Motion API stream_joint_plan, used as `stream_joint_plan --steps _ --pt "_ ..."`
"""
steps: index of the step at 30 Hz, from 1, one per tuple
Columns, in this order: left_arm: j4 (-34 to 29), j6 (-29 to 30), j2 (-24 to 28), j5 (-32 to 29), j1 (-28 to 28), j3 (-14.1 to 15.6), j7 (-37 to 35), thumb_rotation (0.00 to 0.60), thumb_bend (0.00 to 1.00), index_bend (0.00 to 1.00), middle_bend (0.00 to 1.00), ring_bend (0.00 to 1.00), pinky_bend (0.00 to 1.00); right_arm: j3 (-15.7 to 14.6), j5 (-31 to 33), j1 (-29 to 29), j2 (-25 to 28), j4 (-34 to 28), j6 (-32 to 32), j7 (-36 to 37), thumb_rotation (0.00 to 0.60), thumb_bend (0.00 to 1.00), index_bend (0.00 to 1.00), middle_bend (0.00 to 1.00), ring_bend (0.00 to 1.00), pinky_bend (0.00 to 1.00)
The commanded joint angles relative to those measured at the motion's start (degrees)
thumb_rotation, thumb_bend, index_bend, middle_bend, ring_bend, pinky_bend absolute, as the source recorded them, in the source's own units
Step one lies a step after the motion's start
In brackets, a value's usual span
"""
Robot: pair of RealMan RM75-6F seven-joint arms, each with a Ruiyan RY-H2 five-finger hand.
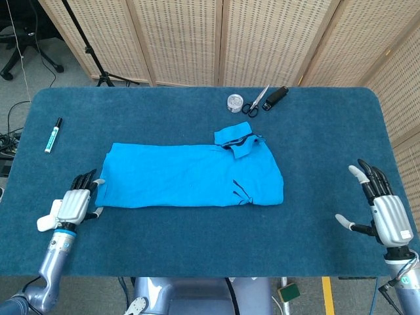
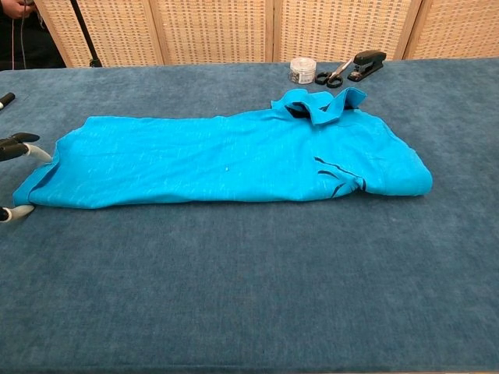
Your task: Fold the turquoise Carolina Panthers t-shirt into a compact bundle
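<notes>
The turquoise t-shirt [image 1: 190, 174] lies on the blue table [image 1: 197, 243], folded lengthwise into a long strip, with its collar bunched at the upper right. A dark logo mark [image 2: 341, 175] shows near the right end of the t-shirt [image 2: 226, 160]. My left hand [image 1: 72, 205] hovers open at the strip's left end, its fingertips [image 2: 23, 148] right at the cloth's edge. My right hand [image 1: 384, 210] is open with fingers spread, well to the right of the shirt, holding nothing.
At the back of the table stand a small round tin [image 1: 234, 102], scissors [image 1: 256, 102] and a black stapler [image 1: 275, 97]. A marker pen [image 1: 53, 134] lies at the far left. Wicker screens stand behind the table.
</notes>
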Motion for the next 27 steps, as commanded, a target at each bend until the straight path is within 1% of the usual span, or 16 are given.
stream_joint_plan --steps 1,3,11,13,15,17,21,27 --pt "-0.2 -0.3 0.0 0.0 -0.4 -0.2 0.5 0.600 0.31 0.28 0.00 0.00 0.00 0.0 -0.1 0.0 0.0 0.0 -0.1 0.0 0.600 0.00 0.00 0.00 0.00 0.00" --pt "-0.5 -0.6 0.2 0.0 -0.7 -0.3 0.7 0.600 0.32 0.31 0.00 0.00 0.00 0.1 -0.2 -0.1 0.0 -0.1 -0.1 0.0 0.600 0.00 0.00 0.00 0.00 0.00" --pt "-0.1 -0.8 -0.2 0.0 -1.1 -0.6 0.8 0.600 0.35 0.36 0.00 0.00 0.00 0.2 -0.4 -0.2 0.1 -0.1 -0.1 0.3 0.600 0.00 0.00 0.00 0.00 0.00" --pt "0.5 -0.7 -0.4 0.2 -1.3 -0.7 0.6 0.600 0.35 0.40 0.00 0.00 0.00 0.2 -0.5 -0.2 0.1 -0.1 -0.1 0.3 0.600 0.00 0.00 0.00 0.00 0.00" --pt "1.0 -0.6 -0.7 0.3 -1.5 -0.8 0.5 0.600 0.35 0.48 0.00 0.00 0.00 0.2 -0.5 -0.3 0.1 -0.1 -0.1 0.4 0.600 0.00 0.00 0.00 0.00 0.00" --pt "1.4 -0.6 -0.9 0.3 -1.7 -0.9 0.5 0.600 0.35 0.53 0.00 0.00 0.00 0.2 -0.6 -0.3 0.1 -0.1 -0.1 0.4 0.600 0.00 0.00 0.00 0.00 0.00" --pt "2.1 -0.6 -1.2 0.4 -2.1 -1.1 0.8 0.600 0.36 0.60 0.00 0.00 0.00 0.3 -0.8 -0.4 0.1 -0.1 0.1 0.6 0.600 0.00 0.00 0.00 0.00 0.00" --pt "2.7 -0.8 -1.5 0.4 -2.6 -1.3 1.3 0.600 0.39 0.66 0.00 0.00 0.00 0.3 -0.9 -0.4 0.0 0.1 0.2 0.7 0.600 0.00 0.00 0.00 0.00 0.00"
